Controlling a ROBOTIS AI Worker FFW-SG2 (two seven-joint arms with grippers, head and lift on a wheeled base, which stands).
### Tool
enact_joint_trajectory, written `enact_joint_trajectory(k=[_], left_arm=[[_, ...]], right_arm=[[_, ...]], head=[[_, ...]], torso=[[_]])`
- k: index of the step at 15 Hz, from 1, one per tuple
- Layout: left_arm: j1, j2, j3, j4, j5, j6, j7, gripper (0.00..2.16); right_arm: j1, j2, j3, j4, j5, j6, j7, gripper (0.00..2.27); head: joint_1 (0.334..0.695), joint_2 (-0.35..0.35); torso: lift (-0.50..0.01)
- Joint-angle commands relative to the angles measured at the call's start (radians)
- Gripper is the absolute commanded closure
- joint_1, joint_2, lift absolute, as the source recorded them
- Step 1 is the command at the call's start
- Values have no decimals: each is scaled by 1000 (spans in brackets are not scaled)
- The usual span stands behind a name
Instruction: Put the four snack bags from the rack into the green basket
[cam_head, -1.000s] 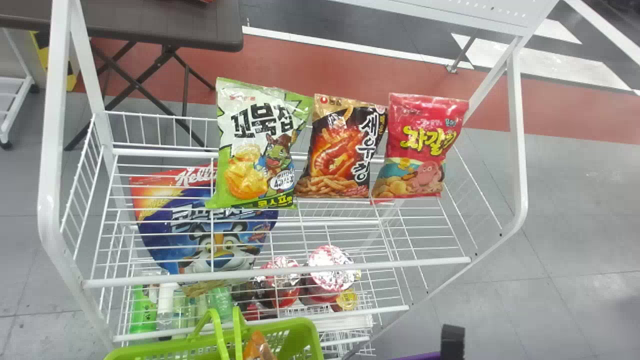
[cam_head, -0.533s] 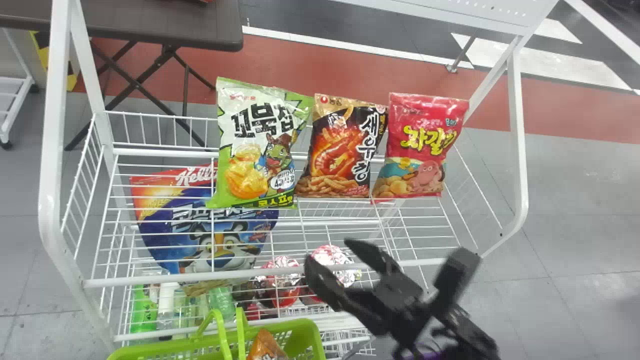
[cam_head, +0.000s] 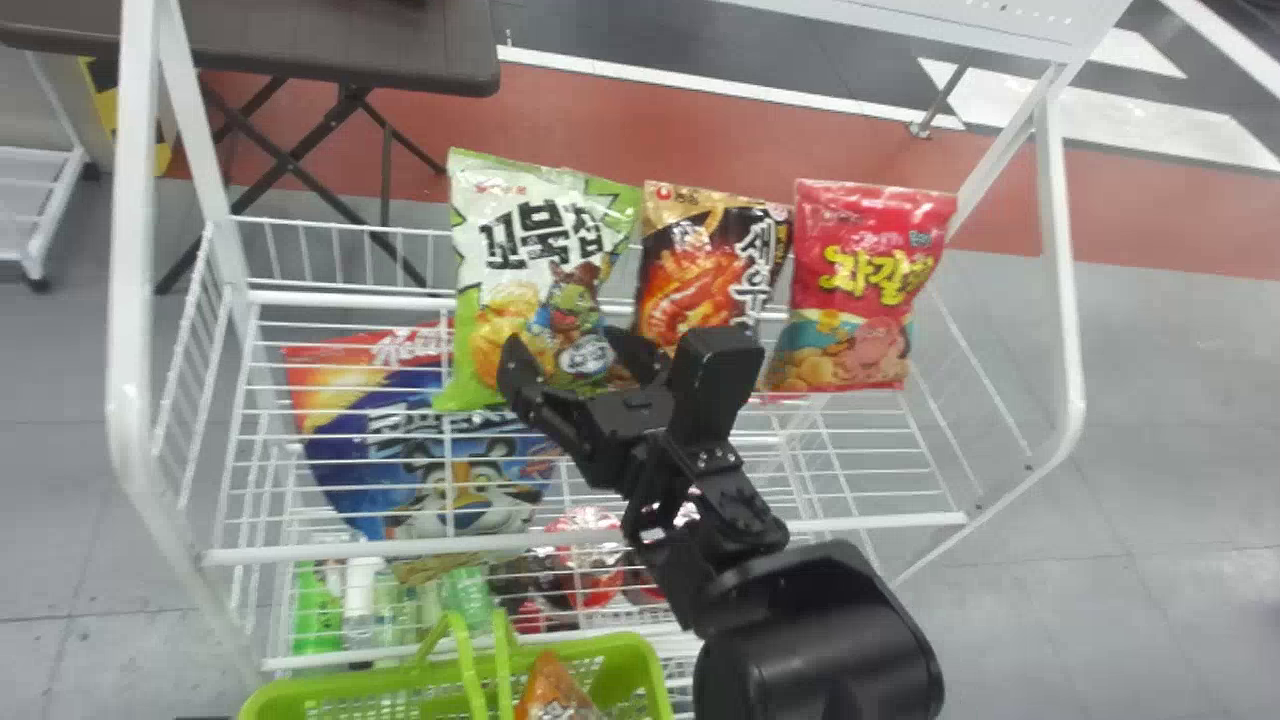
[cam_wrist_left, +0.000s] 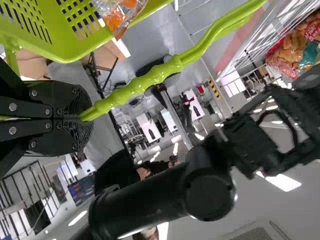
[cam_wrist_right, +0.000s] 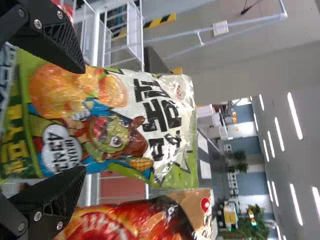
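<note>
Let's get the green bag (cam_head: 530, 235)
Toward the rack's (cam_head: 880, 522) back edge, our right tool (cam_head: 565, 345) is open; let's pinch gently. Our left tool (cam_wrist_left: 86, 118) grips the basket handle (cam_wrist_left: 159, 73).

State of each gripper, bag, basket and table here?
Green bag: upright on the rack, ungripped.
Black bag: upright on the rack.
Red bag: upright on the rack.
Orange bag: in the basket.
Basket: held by its handle.
Right gripper: open, at the green bag.
Left gripper: shut on the handle.
Folding table: set up.
</note>
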Motion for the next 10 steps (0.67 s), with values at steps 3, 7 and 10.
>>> enact_joint_trajectory(k=[3, 7, 10], left_arm=[[-5, 4, 2, 3, -1, 2, -1, 2132], [-11, 1, 0, 7, -1, 2, 3, 2132], [-16, 1, -5, 7, -2, 15, 9, 2132]], right_arm=[[-114, 5, 23, 99, 7, 19, -41, 508], [-108, -3, 21, 100, 13, 19, -27, 2152], [-62, -6, 18, 56, 10, 0, 7, 2159]], head=[[695, -220], [695, -207], [695, -208]], torso=[[-6], [-6], [-6]])
